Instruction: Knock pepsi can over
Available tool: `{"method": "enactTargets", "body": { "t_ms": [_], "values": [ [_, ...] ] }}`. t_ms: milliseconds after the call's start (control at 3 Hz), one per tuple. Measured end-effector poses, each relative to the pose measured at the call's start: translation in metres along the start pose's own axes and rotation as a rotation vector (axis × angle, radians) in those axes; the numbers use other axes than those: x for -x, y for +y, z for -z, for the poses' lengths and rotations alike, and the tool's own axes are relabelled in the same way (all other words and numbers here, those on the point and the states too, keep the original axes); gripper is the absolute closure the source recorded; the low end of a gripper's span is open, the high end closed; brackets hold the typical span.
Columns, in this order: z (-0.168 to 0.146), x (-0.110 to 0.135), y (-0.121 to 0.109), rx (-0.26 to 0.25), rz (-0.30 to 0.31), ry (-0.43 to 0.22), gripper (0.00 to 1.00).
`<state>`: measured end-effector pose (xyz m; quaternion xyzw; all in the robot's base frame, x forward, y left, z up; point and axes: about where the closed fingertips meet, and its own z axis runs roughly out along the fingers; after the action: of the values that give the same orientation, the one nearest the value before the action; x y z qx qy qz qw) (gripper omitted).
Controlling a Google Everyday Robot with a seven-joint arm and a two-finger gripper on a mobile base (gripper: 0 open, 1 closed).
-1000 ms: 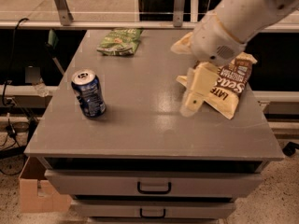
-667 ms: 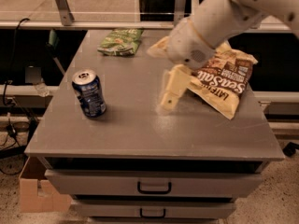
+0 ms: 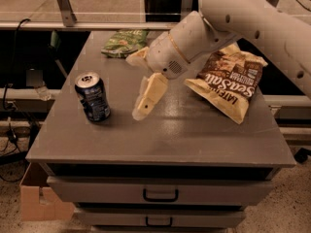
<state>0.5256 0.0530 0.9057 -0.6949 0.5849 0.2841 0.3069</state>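
Note:
The pepsi can (image 3: 92, 97) is a small dark blue can with a silver top. It stands upright on the left part of the grey cabinet top (image 3: 194, 135). My gripper (image 3: 146, 100) hangs from the cream arm that comes in from the upper right. It points down at a slant to the left, its tip well above the surface. It is just to the right of the can, a short gap apart and not touching it. Nothing shows in the gripper.
A brown sea-salt chip bag (image 3: 229, 81) lies at the right of the top, behind my arm. A green chip bag (image 3: 124, 42) lies at the far edge. Drawers (image 3: 160, 194) sit below the top. A cardboard box (image 3: 41, 204) is on the floor at the left.
My arm and gripper have moved left across the top, away from the brown chip bag and toward the can. The can has not moved.

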Motion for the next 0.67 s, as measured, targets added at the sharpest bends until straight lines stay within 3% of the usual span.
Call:
{"method": "enactTargets", "body": {
  "t_ms": [667],
  "values": [
    [-0.05,0.015,-0.009,0.076,-0.035,-0.15,0.0]
  ]
}}
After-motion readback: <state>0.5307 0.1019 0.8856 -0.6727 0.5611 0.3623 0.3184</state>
